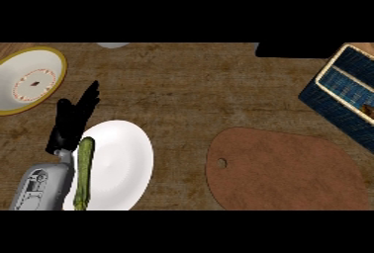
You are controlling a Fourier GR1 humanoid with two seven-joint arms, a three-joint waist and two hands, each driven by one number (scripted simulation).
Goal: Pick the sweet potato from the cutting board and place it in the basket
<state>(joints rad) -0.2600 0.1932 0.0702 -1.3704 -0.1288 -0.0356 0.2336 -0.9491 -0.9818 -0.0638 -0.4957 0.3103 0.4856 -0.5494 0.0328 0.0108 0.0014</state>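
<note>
The left hand (73,121) rests with straight fingers beside a round white plate (120,158) on the brown wooden desk (182,94); the brown teardrop-shaped cutting board (285,170) lies near the dark blue woven basket (343,96).

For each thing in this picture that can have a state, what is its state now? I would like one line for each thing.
left hand: open, fingers straight, resting beside the white plate
cutting board: flat on the counter, nothing on it
basket: partly in view at the right edge, something orange-brown inside
white plate: holds a long green vegetable at its left rim
yellow-rimmed plate: nothing on it
right hand: not in view
</note>
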